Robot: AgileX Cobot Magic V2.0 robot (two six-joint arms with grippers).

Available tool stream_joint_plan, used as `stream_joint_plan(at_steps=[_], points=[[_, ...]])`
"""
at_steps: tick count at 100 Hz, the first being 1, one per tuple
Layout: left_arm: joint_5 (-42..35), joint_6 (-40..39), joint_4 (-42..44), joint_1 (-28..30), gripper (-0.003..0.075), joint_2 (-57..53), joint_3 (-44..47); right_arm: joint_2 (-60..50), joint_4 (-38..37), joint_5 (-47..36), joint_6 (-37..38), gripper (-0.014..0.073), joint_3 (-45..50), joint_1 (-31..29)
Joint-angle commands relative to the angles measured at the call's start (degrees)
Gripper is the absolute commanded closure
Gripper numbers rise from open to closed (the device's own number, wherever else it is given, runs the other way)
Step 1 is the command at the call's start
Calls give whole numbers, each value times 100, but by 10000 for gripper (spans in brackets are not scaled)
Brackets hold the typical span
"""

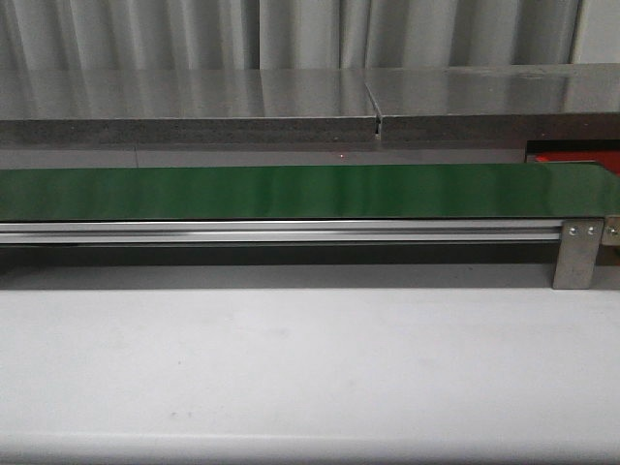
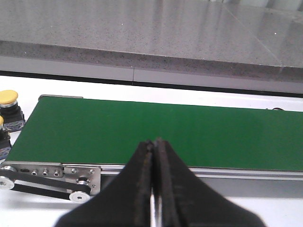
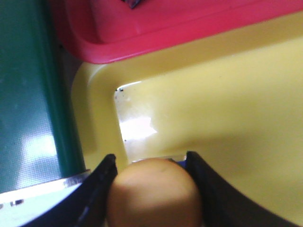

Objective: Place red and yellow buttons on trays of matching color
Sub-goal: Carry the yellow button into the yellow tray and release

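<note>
In the right wrist view my right gripper [image 3: 151, 160] is shut on a yellow button [image 3: 154, 194] and holds it over the near corner of a yellow tray [image 3: 227, 104]. A red tray [image 3: 156, 23] lies beside the yellow one, with a small dark object on it at the frame edge. A sliver of the red tray shows at the far right of the front view [image 1: 573, 157]. My left gripper [image 2: 153, 141] is shut and empty, over the near rail of the green belt [image 2: 156, 132]. A yellow button [image 2: 8, 97] stands off the belt's end. Neither gripper shows in the front view.
The long green belt [image 1: 291, 192] runs across on an aluminium rail with a bracket [image 1: 579, 254]. A grey stone shelf [image 1: 291, 107] lies behind it. A second button [image 2: 3, 135] is partly cut off beside the belt's roller end.
</note>
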Motion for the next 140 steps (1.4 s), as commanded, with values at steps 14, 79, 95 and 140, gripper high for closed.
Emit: stream_joint_plan(at_steps=[14,79,95,140], points=[[-461,0,-43,-37,739,-10,-162,-103,58,-585,-145,498,-119,-35],[-461,0,-43,-37,739,-10,-162,20,58,-465,-186,245,-119,-35],[-461,0,-43,-37,739,-10,-162,20,58,-447,-186,84,-119,-35],[-461,0,-43,-37,739,-10,-162,-251,16,-258,-186,-12,-438,-35]])
